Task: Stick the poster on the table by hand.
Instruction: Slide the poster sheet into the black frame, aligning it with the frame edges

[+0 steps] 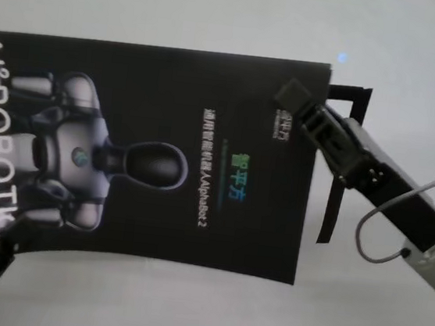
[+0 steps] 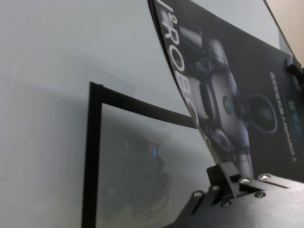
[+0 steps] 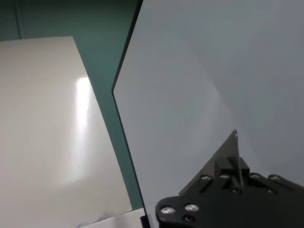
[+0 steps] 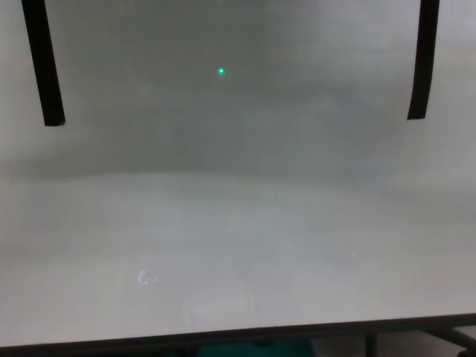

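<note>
The poster (image 1: 163,157), a glossy black sheet with a grey-white robot picture and white lettering, hangs bowed above the white table (image 1: 219,14). My right gripper (image 1: 292,95) is shut on its far right corner, and a thin sliver of that corner shows between the fingers in the right wrist view (image 3: 235,161). My left gripper (image 1: 0,244) is shut on the near left corner. The left wrist view shows the poster (image 2: 228,71) rising from the pinched edge at the left gripper (image 2: 223,178). Neither gripper nor the poster appears in the chest view.
Narrow black tape strips lie on the table: one (image 1: 331,200) just right of the poster, and two (image 4: 41,59) (image 4: 424,59) in the chest view. The table's dark front edge (image 4: 238,335) runs close by. Beyond the table's side edge are a teal floor and a white board (image 3: 42,133).
</note>
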